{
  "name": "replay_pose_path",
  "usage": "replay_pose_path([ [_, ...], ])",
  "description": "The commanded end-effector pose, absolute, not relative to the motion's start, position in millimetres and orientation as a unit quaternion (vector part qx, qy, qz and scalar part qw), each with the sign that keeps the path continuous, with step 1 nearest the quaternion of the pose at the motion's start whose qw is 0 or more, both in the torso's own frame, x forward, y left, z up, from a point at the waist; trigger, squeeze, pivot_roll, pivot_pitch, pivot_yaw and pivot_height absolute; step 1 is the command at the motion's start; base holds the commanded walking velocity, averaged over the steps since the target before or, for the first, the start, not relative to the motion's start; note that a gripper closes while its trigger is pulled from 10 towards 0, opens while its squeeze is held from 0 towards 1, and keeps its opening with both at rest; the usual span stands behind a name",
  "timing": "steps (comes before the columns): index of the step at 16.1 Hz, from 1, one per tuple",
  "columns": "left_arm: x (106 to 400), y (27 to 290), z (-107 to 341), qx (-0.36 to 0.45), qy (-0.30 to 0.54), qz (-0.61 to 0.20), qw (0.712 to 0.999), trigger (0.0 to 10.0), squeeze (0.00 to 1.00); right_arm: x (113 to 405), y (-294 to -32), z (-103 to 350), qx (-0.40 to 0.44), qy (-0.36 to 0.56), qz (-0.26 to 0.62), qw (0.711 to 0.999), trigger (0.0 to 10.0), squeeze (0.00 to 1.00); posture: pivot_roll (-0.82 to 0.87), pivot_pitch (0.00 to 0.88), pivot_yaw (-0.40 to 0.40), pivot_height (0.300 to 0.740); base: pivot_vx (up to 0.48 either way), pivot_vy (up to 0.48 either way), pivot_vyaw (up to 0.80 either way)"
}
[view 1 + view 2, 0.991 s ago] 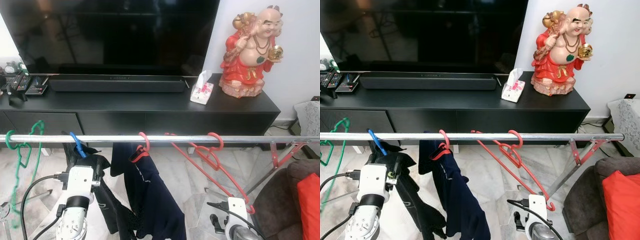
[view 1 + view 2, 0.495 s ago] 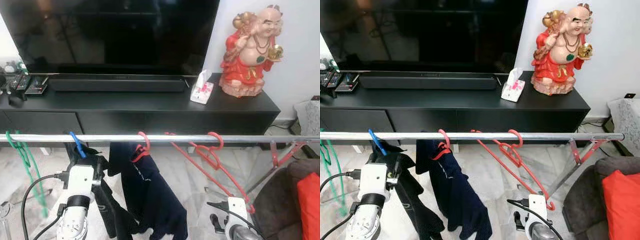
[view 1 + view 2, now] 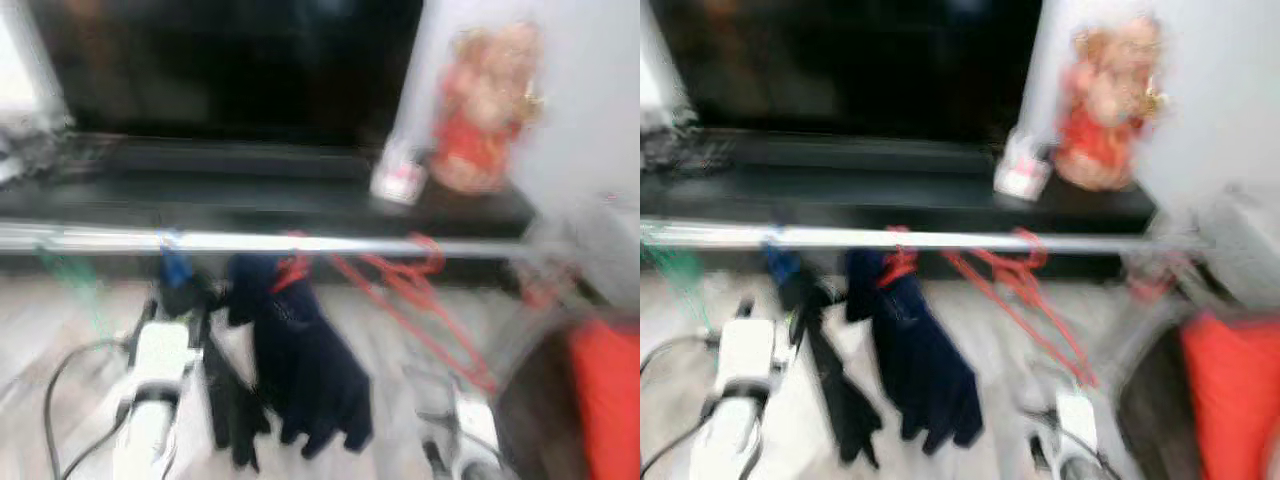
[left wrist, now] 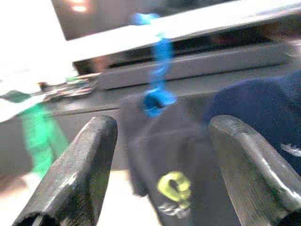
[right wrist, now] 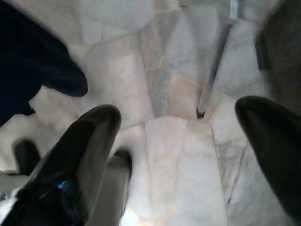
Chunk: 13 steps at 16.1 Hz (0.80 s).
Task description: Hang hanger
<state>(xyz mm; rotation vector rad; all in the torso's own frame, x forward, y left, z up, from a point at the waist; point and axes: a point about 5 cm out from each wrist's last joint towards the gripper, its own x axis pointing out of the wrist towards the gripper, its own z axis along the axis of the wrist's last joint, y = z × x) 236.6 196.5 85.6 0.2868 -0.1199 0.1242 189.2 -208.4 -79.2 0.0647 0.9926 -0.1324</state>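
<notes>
Both eye views are blurred. A metal rail point(image 3: 300, 243) runs across in front of me. On it hang a blue hanger point(image 4: 157, 70) carrying a black garment point(image 4: 174, 188), a red hanger with a navy garment point(image 3: 300, 350), empty red hangers point(image 3: 410, 285) and a green hanger point(image 3: 70, 272) at the left. My left gripper point(image 4: 162, 127) is open just below the rail, its fingers short of and below the blue hanger's neck without touching it. My right gripper point(image 5: 178, 113) is open, low down and pointing at the marble floor point(image 5: 174, 155).
Behind the rail stands a black TV cabinet point(image 3: 250, 195) with a large TV, a tissue box point(image 3: 397, 180) and a red figurine point(image 3: 480, 110). A dark chair with a red cushion point(image 3: 605, 400) sits at the right. The rack's leg point(image 5: 214, 70) crosses the floor.
The whole picture has shifted and blurred, so the camera is moving. The green hanger and the navy garment have swung on the rail. Both arms have moved.
</notes>
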Motion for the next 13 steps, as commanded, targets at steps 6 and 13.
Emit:
replay_pose_path([
  [6, 232.6, 190.8, 72.0, 0.145, -0.026, 0.036, 0.988, 10.0, 0.0, 203.0, -210.3, -71.5, 0.028, 0.456, -0.062, 0.887, 10.0, 0.0, 0.0, 0.0, -0.082, 0.74, 0.0, 0.0, 0.0],
  [13, 233.4, 186.7, 68.1, 0.156, -0.015, 0.017, 0.987, 10.0, 0.0, 203.2, -210.6, -71.4, 0.026, 0.457, -0.061, 0.887, 10.0, 0.0, 0.0, 0.0, -0.084, 0.74, 0.0, -0.247, 0.0],
])
